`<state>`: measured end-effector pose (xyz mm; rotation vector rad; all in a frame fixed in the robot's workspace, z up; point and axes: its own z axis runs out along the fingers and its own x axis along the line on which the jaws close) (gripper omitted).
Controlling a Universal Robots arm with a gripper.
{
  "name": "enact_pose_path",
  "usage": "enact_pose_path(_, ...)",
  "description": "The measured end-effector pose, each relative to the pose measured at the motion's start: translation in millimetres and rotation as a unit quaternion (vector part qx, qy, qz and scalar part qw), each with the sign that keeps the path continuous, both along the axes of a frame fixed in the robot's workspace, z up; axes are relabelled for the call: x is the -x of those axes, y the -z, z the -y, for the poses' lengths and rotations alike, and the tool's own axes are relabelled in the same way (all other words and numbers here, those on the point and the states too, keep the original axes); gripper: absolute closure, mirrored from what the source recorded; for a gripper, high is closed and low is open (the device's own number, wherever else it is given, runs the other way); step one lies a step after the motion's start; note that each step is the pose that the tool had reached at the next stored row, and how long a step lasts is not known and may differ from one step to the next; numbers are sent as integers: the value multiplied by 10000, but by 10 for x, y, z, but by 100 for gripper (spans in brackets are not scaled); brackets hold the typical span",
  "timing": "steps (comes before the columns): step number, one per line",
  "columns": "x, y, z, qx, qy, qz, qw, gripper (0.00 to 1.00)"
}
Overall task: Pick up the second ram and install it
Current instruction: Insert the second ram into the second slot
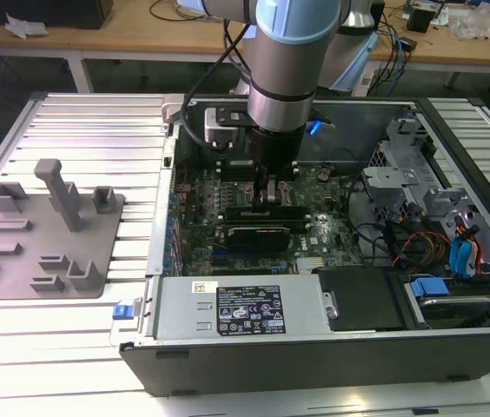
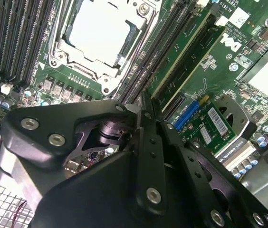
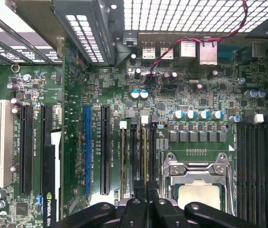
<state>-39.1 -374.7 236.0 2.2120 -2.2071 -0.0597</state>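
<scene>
My gripper reaches down into the open computer case, just above the motherboard. In the second wrist view its black fingers are pressed together, and the gripper ends at the near end of the memory slots beside the processor socket. The second ram, a long thin green stick, stands in one of those slots and runs away from the fingertips. I cannot tell whether the tips touch it. In the first wrist view the gripper hangs straight over the slots.
A grey holder tray lies on the ribbed table at the exterior view's left. A wider black card sits just in front of the gripper. The power supply, drive cage and loose cables crowd the case.
</scene>
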Motion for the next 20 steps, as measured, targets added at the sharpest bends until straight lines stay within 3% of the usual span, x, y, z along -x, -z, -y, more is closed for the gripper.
enact_pose_path(20, -7, 34, -3, 0, -1, 13, 10000, 91)
